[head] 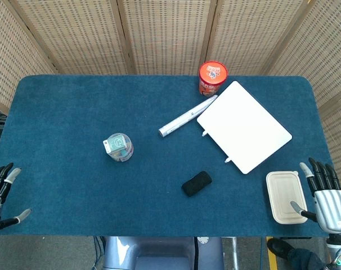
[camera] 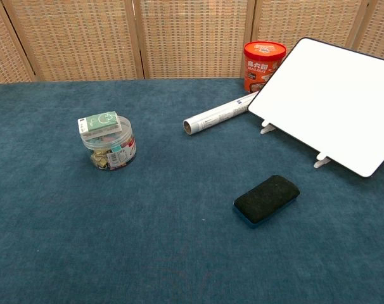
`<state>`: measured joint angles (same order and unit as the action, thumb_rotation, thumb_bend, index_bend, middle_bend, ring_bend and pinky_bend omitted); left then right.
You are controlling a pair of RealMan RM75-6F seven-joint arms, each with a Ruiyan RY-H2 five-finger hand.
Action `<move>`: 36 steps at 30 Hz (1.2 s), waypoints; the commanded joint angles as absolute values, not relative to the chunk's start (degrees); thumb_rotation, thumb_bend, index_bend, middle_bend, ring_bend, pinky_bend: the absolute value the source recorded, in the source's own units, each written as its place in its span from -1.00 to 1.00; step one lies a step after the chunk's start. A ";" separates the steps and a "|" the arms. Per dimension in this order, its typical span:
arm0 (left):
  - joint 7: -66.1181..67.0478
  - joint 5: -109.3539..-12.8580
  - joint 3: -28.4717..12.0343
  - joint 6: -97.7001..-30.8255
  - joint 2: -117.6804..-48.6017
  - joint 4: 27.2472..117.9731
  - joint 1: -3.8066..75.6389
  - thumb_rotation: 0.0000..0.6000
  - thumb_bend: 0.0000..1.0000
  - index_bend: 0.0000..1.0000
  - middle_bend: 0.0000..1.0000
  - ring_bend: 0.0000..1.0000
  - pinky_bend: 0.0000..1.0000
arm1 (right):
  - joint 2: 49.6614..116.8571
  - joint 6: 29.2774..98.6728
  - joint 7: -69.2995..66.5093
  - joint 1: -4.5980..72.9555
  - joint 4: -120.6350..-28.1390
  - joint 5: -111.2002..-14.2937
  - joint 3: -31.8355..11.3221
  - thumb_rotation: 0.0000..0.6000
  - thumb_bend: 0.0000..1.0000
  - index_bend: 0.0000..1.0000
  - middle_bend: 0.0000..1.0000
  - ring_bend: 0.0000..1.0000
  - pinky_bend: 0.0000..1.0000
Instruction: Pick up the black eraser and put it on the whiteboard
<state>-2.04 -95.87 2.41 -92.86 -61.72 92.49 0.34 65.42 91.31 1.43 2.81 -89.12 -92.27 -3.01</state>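
The black eraser [head: 196,183] [camera: 267,199] lies flat on the blue cloth near the table's front middle, untouched. The whiteboard [head: 243,126] [camera: 334,101] rests tilted on small white feet at the right, behind the eraser. My right hand [head: 326,196] hovers at the front right edge with fingers spread, holding nothing. My left hand [head: 0,190] sits at the front left edge, fingers apart and empty. Neither hand appears in the chest view.
A rolled paper tube [head: 187,116] [camera: 218,114] lies left of the whiteboard. A red cup [head: 212,78] [camera: 263,64] stands at the back. A clear jar [head: 119,147] [camera: 109,142] sits centre left. A beige lidded box [head: 285,197] lies next to my right hand.
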 commanded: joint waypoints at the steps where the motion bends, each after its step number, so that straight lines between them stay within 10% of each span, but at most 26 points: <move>1: -1.99 -95.85 2.40 -92.72 -61.70 92.49 0.41 1.00 -1.00 -1.00 -1.00 -1.00 -1.00 | 65.42 90.95 1.46 2.90 -89.08 -92.13 -2.96 1.00 -1.00 -1.00 -1.00 -1.00 -1.00; 13: -2.61 -95.13 1.68 -92.13 -61.50 92.62 0.98 1.00 -1.00 -1.00 -1.00 -1.00 -1.00 | 65.15 88.67 2.21 4.22 -89.73 -92.22 -2.99 1.00 -1.00 -1.00 -1.00 -1.00 -1.00; 36: 2.78 -88.90 -0.66 -86.90 -62.90 94.51 2.99 1.00 -1.00 -1.00 -1.00 -1.00 -1.00 | 75.20 63.99 -1.81 32.92 -76.91 -112.47 -1.95 1.00 -1.00 -0.51 -0.47 -0.53 -0.45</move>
<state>2.76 -88.96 -0.60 -86.96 -62.90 94.48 2.95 72.77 65.48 -2.25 31.26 -79.37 -110.42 -2.88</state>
